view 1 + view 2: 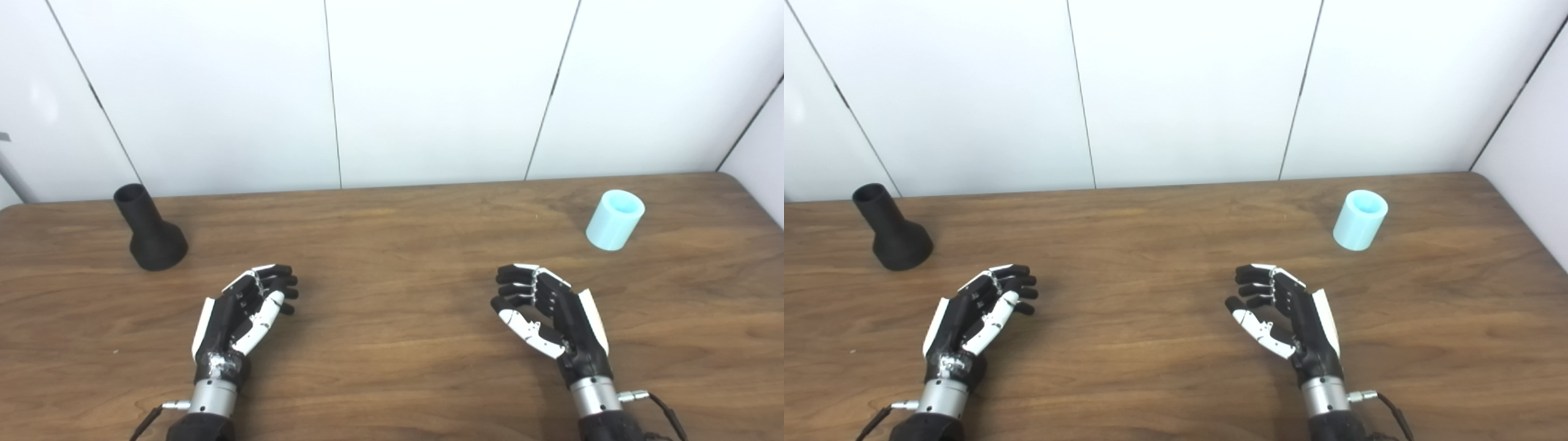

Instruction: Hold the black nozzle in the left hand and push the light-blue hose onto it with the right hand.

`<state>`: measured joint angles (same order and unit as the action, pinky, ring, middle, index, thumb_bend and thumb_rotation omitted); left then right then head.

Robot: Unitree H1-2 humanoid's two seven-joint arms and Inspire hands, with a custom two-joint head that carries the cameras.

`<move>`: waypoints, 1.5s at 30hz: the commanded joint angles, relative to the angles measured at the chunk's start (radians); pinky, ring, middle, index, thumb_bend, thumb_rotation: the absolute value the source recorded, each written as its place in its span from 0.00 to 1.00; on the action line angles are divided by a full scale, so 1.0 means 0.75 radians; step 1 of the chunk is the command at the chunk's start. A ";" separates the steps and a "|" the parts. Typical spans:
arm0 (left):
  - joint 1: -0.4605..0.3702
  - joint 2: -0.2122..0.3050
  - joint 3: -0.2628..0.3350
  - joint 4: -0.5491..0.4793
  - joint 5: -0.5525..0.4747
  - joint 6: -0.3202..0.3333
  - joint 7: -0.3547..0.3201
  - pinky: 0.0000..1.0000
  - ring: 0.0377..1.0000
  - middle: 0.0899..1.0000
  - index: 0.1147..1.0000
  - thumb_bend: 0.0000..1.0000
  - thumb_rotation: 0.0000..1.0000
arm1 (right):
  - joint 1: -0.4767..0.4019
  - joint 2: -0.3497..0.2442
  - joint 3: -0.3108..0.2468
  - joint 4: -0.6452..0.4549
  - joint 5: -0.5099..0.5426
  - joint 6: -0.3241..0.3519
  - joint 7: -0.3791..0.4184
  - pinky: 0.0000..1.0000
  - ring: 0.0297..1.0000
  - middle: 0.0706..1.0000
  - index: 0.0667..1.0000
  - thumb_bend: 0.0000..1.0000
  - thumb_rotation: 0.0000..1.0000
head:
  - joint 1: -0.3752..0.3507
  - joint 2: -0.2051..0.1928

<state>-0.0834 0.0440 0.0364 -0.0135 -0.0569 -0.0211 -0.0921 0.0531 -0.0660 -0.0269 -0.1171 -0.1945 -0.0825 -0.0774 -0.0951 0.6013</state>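
The black nozzle [149, 228] stands upright on its wide base at the far left of the wooden table [392, 245], narrow open neck up. A short light-blue hose piece [614, 219] stands on end at the far right. My left hand [245, 309] rests low over the table, front left, palm inward, fingers loosely curled and apart, holding nothing. It is below and to the right of the nozzle. Mirroring it at the front right, my right hand [548, 309] is also open and empty, below and left of the hose.
White wall panels [392, 92] rise straight behind the table's back edge. A side wall [1537, 153] closes in at the right corner. Bare wood lies between the two hands.
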 commanded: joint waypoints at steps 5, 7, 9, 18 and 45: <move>0.004 0.007 -0.006 -0.004 -0.001 -0.028 0.002 0.51 0.58 0.60 0.57 0.30 0.26 | -0.035 -0.008 -0.002 -0.027 -0.007 -0.032 -0.007 0.55 0.62 0.63 0.61 0.29 0.31 | -0.001 0.002; 0.004 0.007 -0.007 -0.004 0.000 -0.028 0.002 0.51 0.58 0.59 0.57 0.30 0.27 | -0.036 -0.007 -0.003 -0.028 -0.004 -0.029 -0.006 0.55 0.61 0.63 0.61 0.29 0.32 | -0.001 0.002; 0.004 0.007 -0.007 -0.004 -0.002 -0.025 0.001 0.51 0.58 0.59 0.57 0.30 0.27 | -0.036 -0.007 -0.003 -0.029 -0.003 -0.028 -0.004 0.55 0.61 0.63 0.61 0.28 0.32 | 0.001 0.001; 0.004 0.006 -0.001 0.002 -0.013 -0.036 0.000 0.52 0.58 0.59 0.56 0.29 0.24 | -0.035 -0.004 -0.002 -0.023 -0.011 -0.032 -0.010 0.55 0.61 0.63 0.61 0.29 0.31 | -0.005 -0.004; -0.099 0.066 0.255 0.183 0.043 -0.208 0.280 0.58 0.61 0.63 0.63 0.72 0.09 | -0.074 -0.038 -0.023 0.079 0.044 -0.093 -0.004 0.56 0.63 0.64 0.62 0.28 0.27 | 0.168 -0.073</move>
<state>-0.1619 0.0920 0.2217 0.1028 -0.0476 -0.1442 0.0925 0.0121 -0.0803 -0.0342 -0.0578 -0.1656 -0.1136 -0.0783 0.0213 0.5477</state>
